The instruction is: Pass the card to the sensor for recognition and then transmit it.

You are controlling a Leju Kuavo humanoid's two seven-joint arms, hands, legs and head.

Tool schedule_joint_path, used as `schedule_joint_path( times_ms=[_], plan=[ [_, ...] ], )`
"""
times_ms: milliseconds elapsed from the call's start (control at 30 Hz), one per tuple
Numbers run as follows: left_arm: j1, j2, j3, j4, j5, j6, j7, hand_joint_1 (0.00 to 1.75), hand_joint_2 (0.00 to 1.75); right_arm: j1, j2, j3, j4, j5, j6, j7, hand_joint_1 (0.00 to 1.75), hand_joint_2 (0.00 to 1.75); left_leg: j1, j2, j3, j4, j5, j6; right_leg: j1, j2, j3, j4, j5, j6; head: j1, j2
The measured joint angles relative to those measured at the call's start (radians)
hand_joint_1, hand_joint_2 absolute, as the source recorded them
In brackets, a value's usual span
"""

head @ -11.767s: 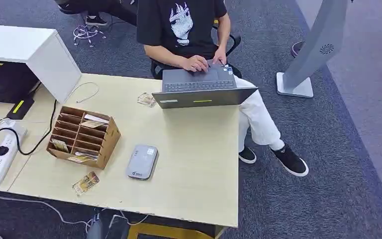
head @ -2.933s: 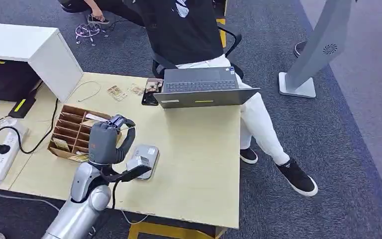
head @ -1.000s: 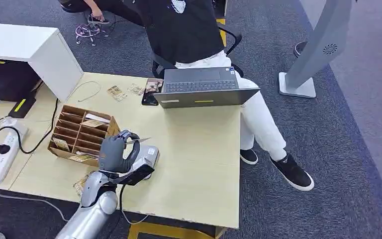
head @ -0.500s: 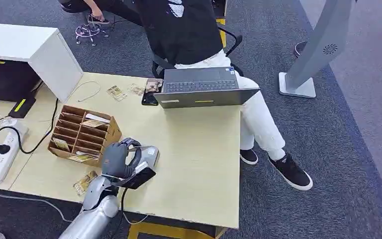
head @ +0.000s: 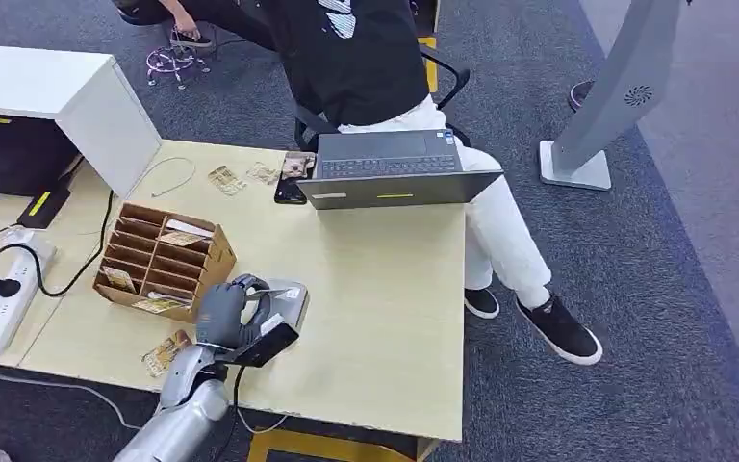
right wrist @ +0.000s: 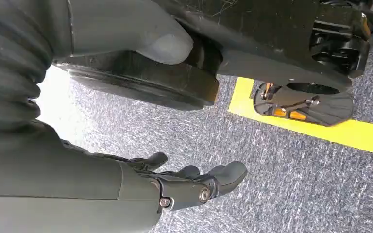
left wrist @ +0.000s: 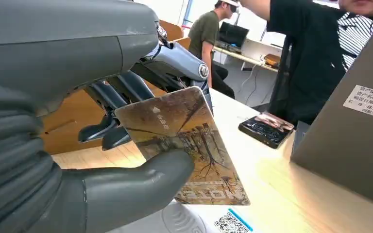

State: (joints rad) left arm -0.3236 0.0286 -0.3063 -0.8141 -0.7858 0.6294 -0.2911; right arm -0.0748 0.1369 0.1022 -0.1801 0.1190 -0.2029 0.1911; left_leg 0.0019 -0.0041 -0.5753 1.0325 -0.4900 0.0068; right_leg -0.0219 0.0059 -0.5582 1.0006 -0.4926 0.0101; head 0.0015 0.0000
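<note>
Left hand (left wrist: 68,145) pinches card (left wrist: 184,141) above sensor (head: 284,300).

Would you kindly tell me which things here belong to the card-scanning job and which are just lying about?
Job:
- card, held in the left hand
- sensor, the grey reader on the desk

Lying about:
- laptop
- wooden organizer
- power strip
- phone
- loose card at the desk's near edge

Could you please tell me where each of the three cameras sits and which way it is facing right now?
Head view: high on the body, looking down at the desk; left arm enters from below.
Left wrist view: behind the left hand, facing across the desk; thumb pins the card above the sensor.
Right wrist view: on the hanging arm, facing the carpet; right hand open.
Shared: head and left wrist both show card, sensor, laptop.
</note>
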Motion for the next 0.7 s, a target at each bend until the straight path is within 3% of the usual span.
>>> schedule_joint_path(
  times_ms=[367, 533, 700],
  plan=[
    [-0.002, 0.000, 0.002, 0.006, 0.002, -0.002, -0.001, 1.75, 1.75, 0.000, -0.001, -0.003, 0.000, 0.000, 0.002, 0.005, 0.00, 1.75, 0.000, 0.000, 0.000, 0.000, 0.000, 0.000, 0.000, 0.000, 0.000, 0.000, 0.000, 0.000, 0.000, 0.000],
    [0.001, 0.001, 0.011, -0.013, -0.011, 0.045, -0.035, 1.75, 1.75, 0.000, -0.002, -0.004, 0.000, 0.004, 0.002, 0.005, 0.00, 1.75, 0.000, 0.000, 0.000, 0.000, 0.000, 0.000, 0.000, 0.000, 0.000, 0.000, 0.000, 0.000, 0.000, 0.000],
    [0.021, 0.003, 0.081, -0.259, -0.084, 0.063, -0.115, 1.75, 1.75, 0.001, -0.002, -0.006, 0.000, 0.017, -0.002, -0.005, 0.00, 1.75, 0.000, 0.000, 0.000, 0.000, 0.000, 0.000, 0.000, 0.000, 0.000, 0.000, 0.000, 0.000, 0.000, 0.000]
  ],
)
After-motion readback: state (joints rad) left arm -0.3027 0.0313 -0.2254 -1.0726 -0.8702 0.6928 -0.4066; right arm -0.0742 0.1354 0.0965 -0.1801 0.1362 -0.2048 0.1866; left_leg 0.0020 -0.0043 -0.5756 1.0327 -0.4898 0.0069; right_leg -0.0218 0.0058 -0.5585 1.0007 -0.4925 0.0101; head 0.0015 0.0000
